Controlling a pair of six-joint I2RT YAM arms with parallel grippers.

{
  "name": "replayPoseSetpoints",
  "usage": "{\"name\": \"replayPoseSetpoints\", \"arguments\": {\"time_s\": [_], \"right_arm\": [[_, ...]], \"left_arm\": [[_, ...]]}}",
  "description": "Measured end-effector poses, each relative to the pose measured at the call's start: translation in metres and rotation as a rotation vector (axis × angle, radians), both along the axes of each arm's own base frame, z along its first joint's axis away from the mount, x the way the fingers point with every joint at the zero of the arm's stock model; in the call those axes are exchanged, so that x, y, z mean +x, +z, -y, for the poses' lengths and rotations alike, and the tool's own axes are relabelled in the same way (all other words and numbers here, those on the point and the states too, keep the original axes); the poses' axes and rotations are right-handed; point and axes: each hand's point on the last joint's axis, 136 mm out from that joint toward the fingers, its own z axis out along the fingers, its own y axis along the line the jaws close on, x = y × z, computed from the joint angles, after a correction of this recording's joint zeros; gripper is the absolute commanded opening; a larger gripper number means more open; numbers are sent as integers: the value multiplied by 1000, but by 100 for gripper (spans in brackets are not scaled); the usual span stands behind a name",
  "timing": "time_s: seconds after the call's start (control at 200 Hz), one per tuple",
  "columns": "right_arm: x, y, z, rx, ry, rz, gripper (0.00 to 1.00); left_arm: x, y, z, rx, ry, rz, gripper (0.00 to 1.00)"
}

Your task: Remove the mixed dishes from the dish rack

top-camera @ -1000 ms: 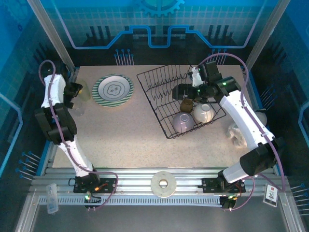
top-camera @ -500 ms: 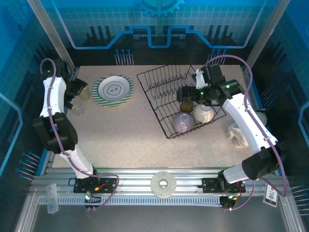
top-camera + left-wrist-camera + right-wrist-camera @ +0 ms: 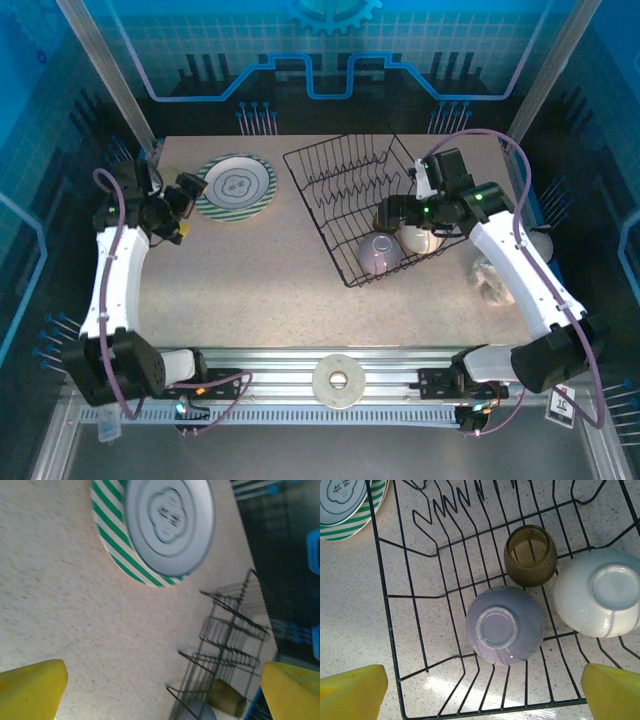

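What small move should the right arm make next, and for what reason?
Probably lower the right gripper straight down onto the lavender cup. Its jaws stand open and empty above the dish rack, and that cup lies upside down, nearly centred under it. The small brown cup and the cream bowl sit close beside it, so a straight descent seems safest.

tabletop (image 3: pixel 260 290): speckled beige, flat | far left: green-and-white striped plate (image 3: pixel 237 186), lying flat | centre to right: black wire dish rack (image 3: pixel 335 190), set at an angle, near the plate, not touching | right edge: white cloth lump (image 3: pixel 490 280), just beside the rack
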Motion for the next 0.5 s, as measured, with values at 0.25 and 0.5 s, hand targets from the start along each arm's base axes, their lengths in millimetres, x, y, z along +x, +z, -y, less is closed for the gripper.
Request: {"name": "replayPoseSetpoints", "arguments": {"time_s": [0.25,0.5], "right_arm": [[2,-6,0,1,-3,-5,100],[33,-18,11,-45,-46,-45,100]], "left_arm": [[-21,35,47,-76,-165,189,99],[-13,44,72,-137,-267,303,99]]}}
